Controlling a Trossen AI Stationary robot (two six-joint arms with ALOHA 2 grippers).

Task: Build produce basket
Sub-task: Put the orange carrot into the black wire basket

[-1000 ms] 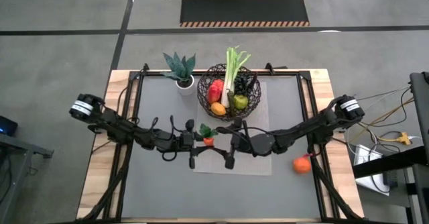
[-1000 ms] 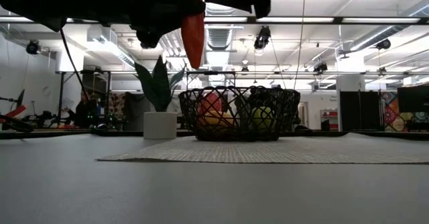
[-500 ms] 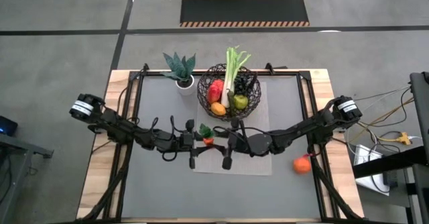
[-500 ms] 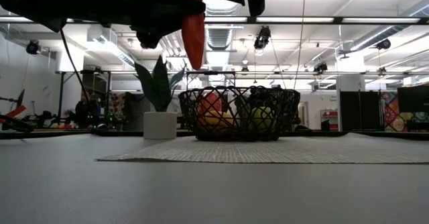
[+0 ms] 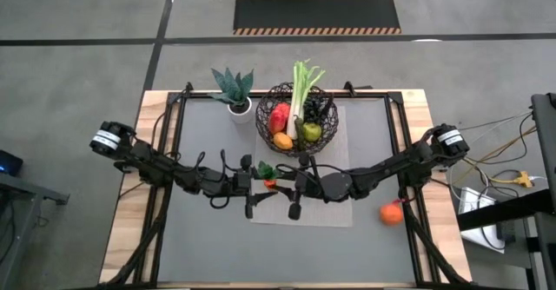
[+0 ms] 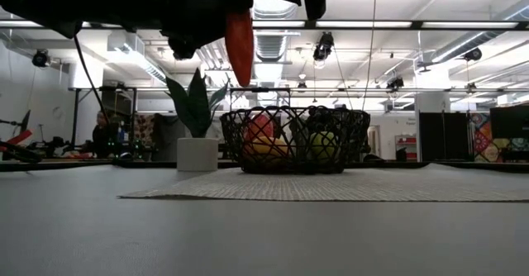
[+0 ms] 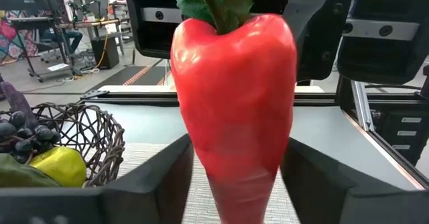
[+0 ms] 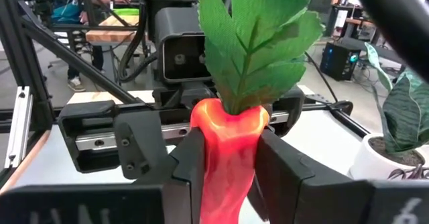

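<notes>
A red-orange carrot [image 5: 270, 181] with green leaves hangs tip down, high above the grey mat [image 5: 304, 212], between my two grippers at the table's middle. My left gripper [image 5: 258, 184] reaches in from the left. Its fingers stand slightly apart on either side of the carrot's lower half [image 7: 234, 150]. My right gripper [image 5: 283, 184] comes from the right and is shut on the carrot. The dark wire basket [image 5: 323, 135] stands behind them on the mat's far edge. It holds a leek, red, yellow and green fruits and grapes. An orange [image 5: 391, 213] lies near the right edge. My left gripper has a finger [image 7: 161, 177] close beside each flank of the carrot's lower half; I cannot tell whether they touch it. My right gripper pinches the carrot's upper end [image 8: 228, 140], just below the leaves, between its two fingers [image 8: 194, 163]. It comes in level from the table's right. The carrot hangs upright, leaves up, clear of the table.
A small white pot with a spiky green plant [image 5: 234, 92] stands left of the basket [image 6: 296, 140]. Black frame rails [image 5: 165, 151] run along the table's left and right sides. Bare grey table lies in front of the mat.
My right gripper has moved toward the table's left, up to the carrot, and taken hold of its upper end. The carrot has stayed where it was, upright and clear of the table.
</notes>
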